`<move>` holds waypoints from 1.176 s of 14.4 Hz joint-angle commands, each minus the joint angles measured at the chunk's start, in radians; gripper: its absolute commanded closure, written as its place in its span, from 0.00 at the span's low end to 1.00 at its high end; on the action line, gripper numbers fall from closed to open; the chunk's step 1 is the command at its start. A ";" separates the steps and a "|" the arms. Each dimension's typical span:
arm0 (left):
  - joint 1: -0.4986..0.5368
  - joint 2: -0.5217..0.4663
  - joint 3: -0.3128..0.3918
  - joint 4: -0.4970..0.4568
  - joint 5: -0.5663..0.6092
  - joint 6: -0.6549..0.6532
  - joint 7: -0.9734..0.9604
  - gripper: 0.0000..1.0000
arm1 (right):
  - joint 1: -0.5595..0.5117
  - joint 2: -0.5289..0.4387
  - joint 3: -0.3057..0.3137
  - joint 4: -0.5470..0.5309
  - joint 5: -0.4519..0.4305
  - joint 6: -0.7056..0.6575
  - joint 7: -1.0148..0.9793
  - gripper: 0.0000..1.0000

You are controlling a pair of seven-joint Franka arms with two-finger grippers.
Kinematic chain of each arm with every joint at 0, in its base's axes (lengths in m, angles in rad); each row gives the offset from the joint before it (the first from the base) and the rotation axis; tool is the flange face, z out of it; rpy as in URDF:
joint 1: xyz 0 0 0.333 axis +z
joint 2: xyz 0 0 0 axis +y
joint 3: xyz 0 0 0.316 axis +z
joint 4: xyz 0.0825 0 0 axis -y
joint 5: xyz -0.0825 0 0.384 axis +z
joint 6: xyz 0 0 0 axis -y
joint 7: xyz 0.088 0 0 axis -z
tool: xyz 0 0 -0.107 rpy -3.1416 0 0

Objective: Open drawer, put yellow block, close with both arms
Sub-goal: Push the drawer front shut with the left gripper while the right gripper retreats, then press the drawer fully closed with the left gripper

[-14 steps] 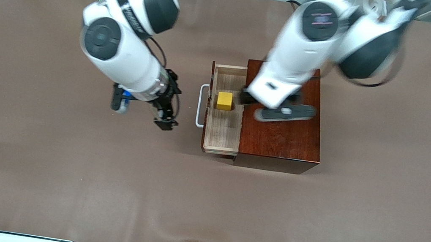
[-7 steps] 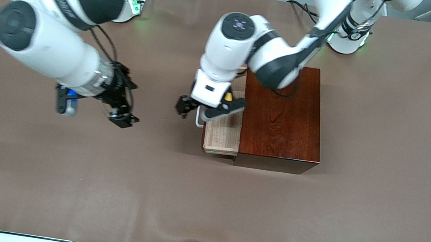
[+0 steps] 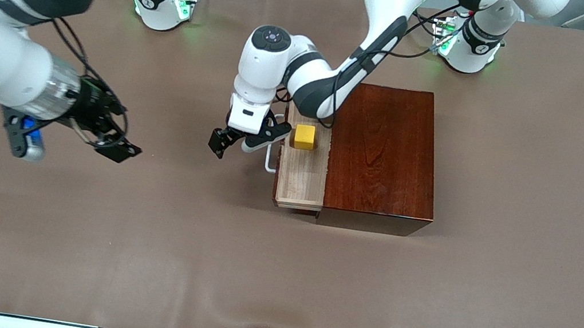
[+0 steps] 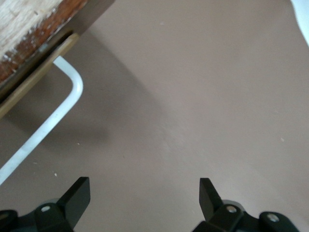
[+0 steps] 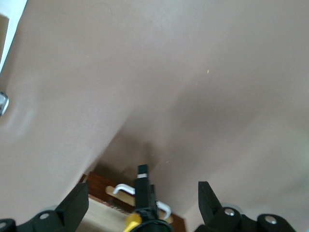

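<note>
The yellow block [image 3: 304, 137] is seen resting in the drawer [image 3: 302, 174], on the pale wood floor close to the dark front face of the wooden box [image 3: 383, 154]. The drawer is pulled out toward the right arm's end of the table, and its long axis runs from the robots' bases toward the front camera; bare floor is left in the drawer on the block's nearer side. The white handle [image 3: 270, 165] is mounted on the drawer's outer face, pointing toward the right arm's end.

The left gripper [image 3: 226, 144] is held over the tablecloth [image 3: 275, 277] just beside the handle, with its fingers [image 4: 77, 195] spread wide and nothing between them; in the left wrist view the handle's bent corner [image 4: 72, 89] is seen off to one side, apart from the fingers. The left arm's forearm passes over the drawer's farther part.

The right gripper [image 3: 118, 148] is held over open cloth well apart from the drawer, its fingers [image 5: 72, 203] also spread wide and empty. Wide bare cloth is left around the box.
</note>
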 commanded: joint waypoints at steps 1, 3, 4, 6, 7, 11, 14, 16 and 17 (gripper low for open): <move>-0.051 0.027 0.072 0.042 0.018 -0.079 -0.086 0.00 | -0.073 -0.025 0.017 0.000 -0.012 -0.049 -0.167 0.00; -0.049 0.017 0.079 0.041 0.019 -0.177 -0.089 0.00 | -0.115 -0.040 0.016 -0.002 -0.015 -0.070 -0.300 0.00; -0.049 0.014 0.098 0.041 0.021 -0.232 -0.091 0.00 | -0.143 -0.045 0.016 -0.002 -0.023 -0.085 -0.381 0.00; -0.048 -0.013 0.126 0.041 0.018 -0.324 -0.091 0.00 | -0.174 -0.064 0.016 -0.002 -0.054 -0.098 -0.512 0.00; -0.040 -0.028 0.126 0.034 0.019 -0.355 -0.088 0.00 | -0.189 -0.074 0.017 -0.003 -0.069 -0.099 -0.561 0.00; 0.011 -0.042 0.126 0.016 0.027 -0.502 -0.091 0.00 | -0.200 -0.094 0.016 -0.005 -0.127 -0.136 -0.725 0.00; 0.017 -0.042 0.146 0.014 0.033 -0.572 -0.091 0.00 | -0.224 -0.109 0.017 -0.009 -0.147 -0.139 -0.880 0.00; 0.020 -0.044 0.149 0.014 0.032 -0.584 -0.091 0.00 | -0.240 -0.111 0.016 -0.009 -0.149 -0.139 -0.986 0.00; 0.020 -0.045 0.149 0.019 0.032 -0.582 -0.085 0.00 | -0.249 -0.112 0.016 -0.009 -0.149 -0.139 -1.023 0.00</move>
